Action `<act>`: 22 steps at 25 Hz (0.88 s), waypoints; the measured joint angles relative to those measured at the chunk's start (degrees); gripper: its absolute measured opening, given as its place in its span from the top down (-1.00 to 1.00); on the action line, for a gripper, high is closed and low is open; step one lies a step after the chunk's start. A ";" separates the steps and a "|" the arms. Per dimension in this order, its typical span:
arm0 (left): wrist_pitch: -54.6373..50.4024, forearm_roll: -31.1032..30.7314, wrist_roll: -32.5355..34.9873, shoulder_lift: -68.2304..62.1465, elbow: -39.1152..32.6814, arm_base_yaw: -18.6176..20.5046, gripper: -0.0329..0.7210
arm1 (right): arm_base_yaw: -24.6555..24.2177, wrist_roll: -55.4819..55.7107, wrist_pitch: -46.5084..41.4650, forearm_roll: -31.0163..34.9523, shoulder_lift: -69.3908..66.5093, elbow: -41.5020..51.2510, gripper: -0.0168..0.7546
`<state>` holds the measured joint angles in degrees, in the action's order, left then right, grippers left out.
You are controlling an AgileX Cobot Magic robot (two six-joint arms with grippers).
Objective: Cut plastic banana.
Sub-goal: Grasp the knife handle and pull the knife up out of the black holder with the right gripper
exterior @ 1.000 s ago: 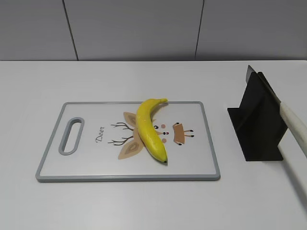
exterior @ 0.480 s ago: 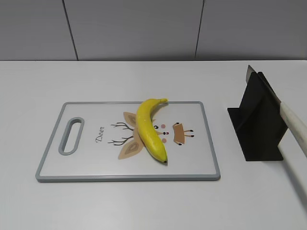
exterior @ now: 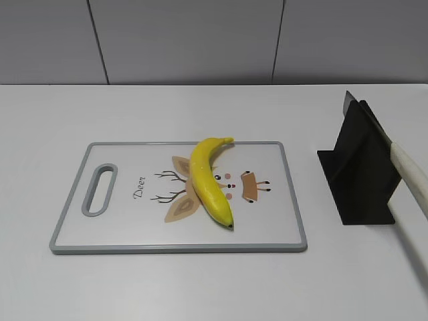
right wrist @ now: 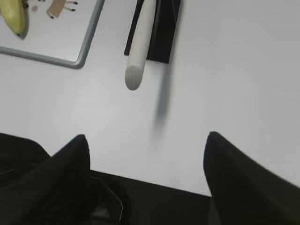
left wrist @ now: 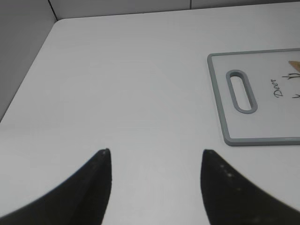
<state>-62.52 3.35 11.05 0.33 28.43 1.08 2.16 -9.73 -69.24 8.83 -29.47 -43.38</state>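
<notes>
Both claws hang spread and empty; we judge the right claw [right wrist: 145,150] could knock the knife [right wrist: 139,51] from its stand [right wrist: 161,28], missing the banana [exterior: 208,179].

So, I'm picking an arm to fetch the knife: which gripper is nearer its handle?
Right. The right gripper hangs open just short of the knife handle; the left gripper is beyond the cutting board's far end.
</notes>
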 joint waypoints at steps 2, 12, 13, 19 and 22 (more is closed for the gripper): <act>0.00 0.00 0.00 0.00 0.00 0.00 -0.65 | 0.00 0.13 -0.25 0.00 -4.24 -2.28 -0.56; 0.00 0.00 0.00 0.00 0.00 0.00 -0.62 | 5.07 3.36 -0.32 0.00 -22.01 -10.41 -0.56; 0.00 0.00 0.00 0.00 0.00 0.00 -0.62 | 5.75 3.50 -0.32 0.00 -23.87 -11.09 -0.56; 0.00 0.00 0.00 0.00 0.00 0.00 -0.60 | 6.96 4.64 -0.32 -0.05 -35.19 -14.37 -0.56; 0.00 0.00 0.00 0.00 0.00 0.00 -0.59 | 6.96 4.91 -0.24 -0.24 -40.35 -15.52 -0.56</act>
<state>-62.52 3.35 11.05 0.33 28.43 1.08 9.12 -4.83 -69.48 8.60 -69.81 -58.90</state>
